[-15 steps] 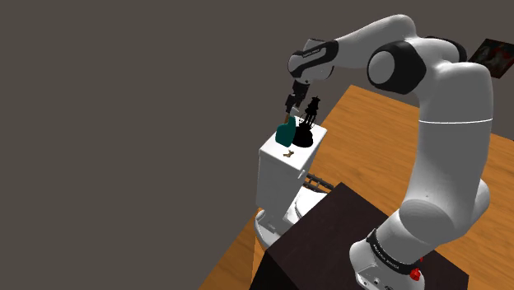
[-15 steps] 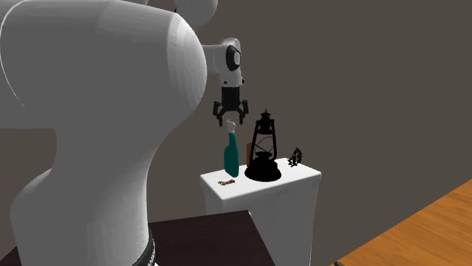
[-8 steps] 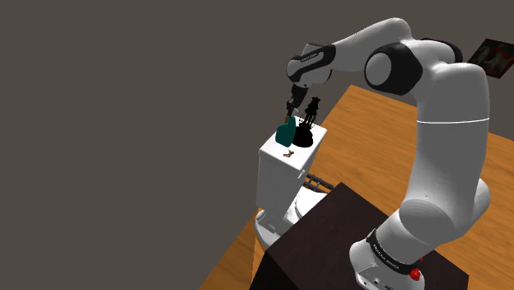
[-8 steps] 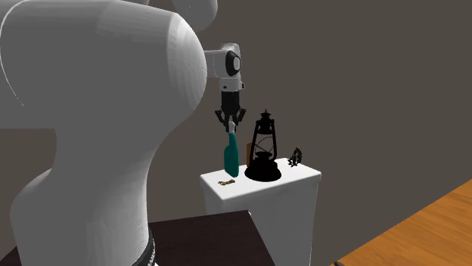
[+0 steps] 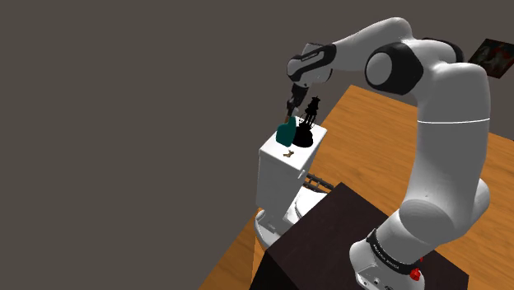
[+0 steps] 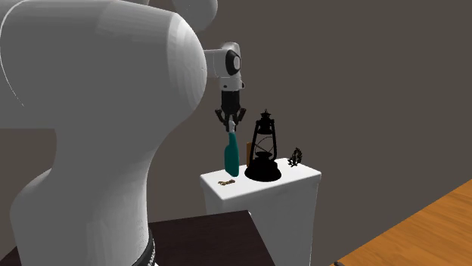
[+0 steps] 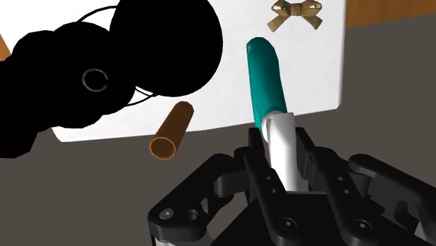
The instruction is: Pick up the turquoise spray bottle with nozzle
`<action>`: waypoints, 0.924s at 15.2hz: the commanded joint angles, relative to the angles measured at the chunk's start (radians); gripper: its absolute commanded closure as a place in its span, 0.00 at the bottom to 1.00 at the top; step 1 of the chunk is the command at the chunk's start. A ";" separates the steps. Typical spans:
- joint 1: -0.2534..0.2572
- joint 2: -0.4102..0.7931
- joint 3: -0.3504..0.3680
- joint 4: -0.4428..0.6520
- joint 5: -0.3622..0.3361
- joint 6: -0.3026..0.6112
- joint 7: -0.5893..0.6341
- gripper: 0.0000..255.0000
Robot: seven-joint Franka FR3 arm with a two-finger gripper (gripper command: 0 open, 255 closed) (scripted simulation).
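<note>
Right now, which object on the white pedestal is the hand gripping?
The upright turquoise spray bottle, by its white nozzle; the black lantern and brown tube sit untouched.

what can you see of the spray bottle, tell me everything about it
The spray bottle has a slim turquoise body and a white nozzle on top. It stands upright on the white table, beside a black lantern, with a brown tube and a small gold bow close by. The gripper is shut on the nozzle from above, one finger on each side. The bottle's base rests on the table, so it is not yet lifted.
</note>
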 commanded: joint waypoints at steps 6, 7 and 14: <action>0.004 -0.040 -0.008 0.028 -0.013 -0.067 0.009 1.00; 0.004 -0.045 -0.009 0.034 -0.015 -0.078 0.010 1.00; 0.007 -0.080 -0.016 0.077 -0.027 -0.155 0.018 1.00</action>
